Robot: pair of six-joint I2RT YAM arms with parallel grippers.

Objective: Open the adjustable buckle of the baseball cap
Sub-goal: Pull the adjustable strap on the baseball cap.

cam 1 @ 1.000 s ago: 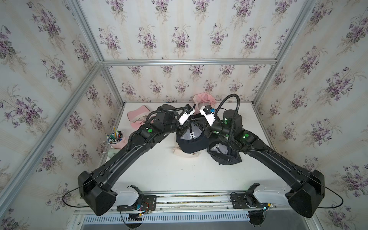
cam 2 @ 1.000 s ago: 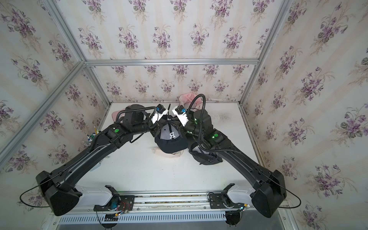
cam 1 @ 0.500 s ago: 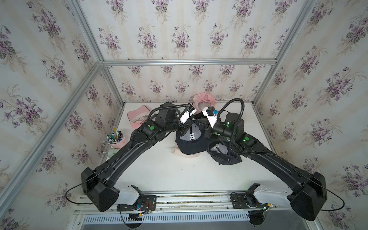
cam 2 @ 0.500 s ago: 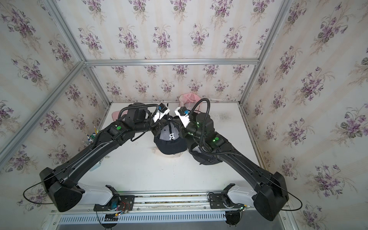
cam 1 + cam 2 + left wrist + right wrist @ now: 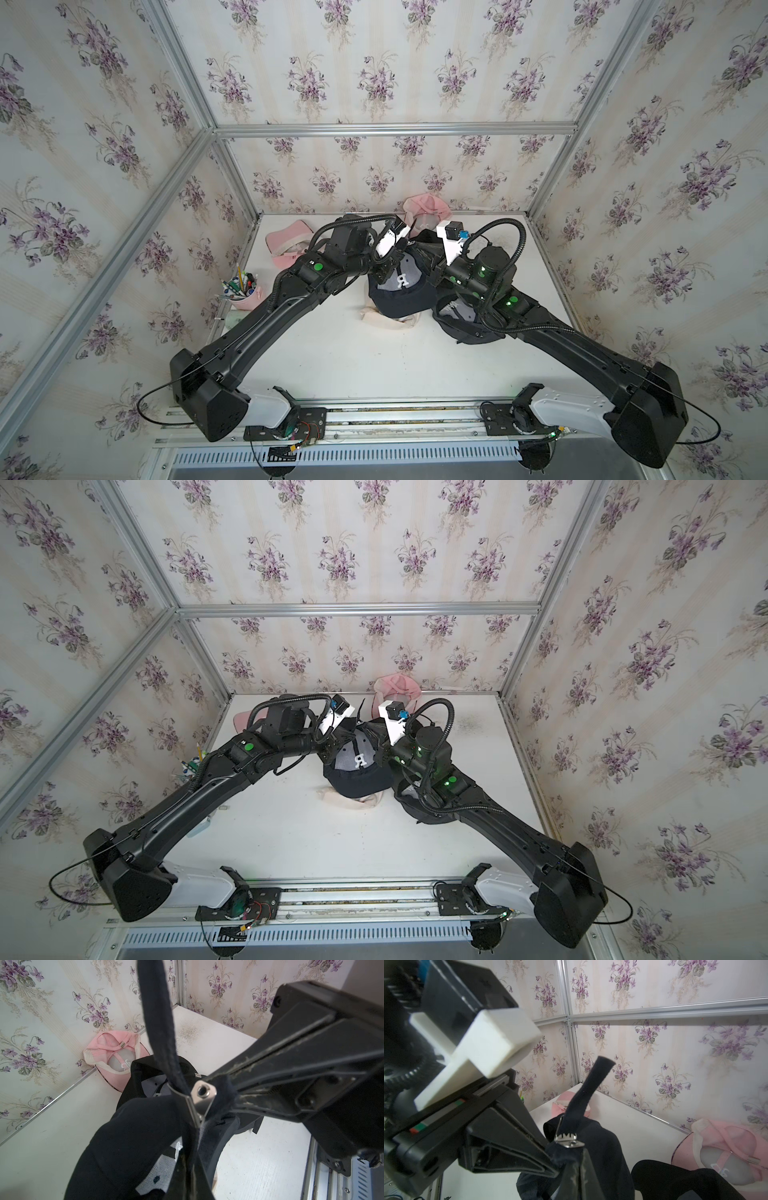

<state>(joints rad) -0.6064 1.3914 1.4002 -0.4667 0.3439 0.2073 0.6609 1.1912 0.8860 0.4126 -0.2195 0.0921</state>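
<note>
You've got the navy baseball cap (image 5: 400,291) hoisted off the table (image 5: 353,365), hanging over its middle toward the back edge, brim drooping to the front. By my read that's deliberate: up in the air, the rear band sits free between both arms instead of pinned under the crown. Your left gripper (image 5: 551,1164) is clamped tight on the dark cloth just below the metal buckle (image 5: 568,1139), nothing showing between its jaws but fabric. Your right gripper (image 5: 227,1089) is pinched hard on the band right against the other side of the buckle. So the clasp sits between your two sets of tips, touching or nearly touching both. The strap (image 5: 591,1084) runs through it and pokes up loose above. The toothed edge shows in the right wrist view, which suggests the flap is lifted, though I can't be sure it has let go. Pulling apart looks like the plan; watch that the cloth doesn't slip. The pink cap (image 5: 113,1053) by the back edge lies well clear.
</note>
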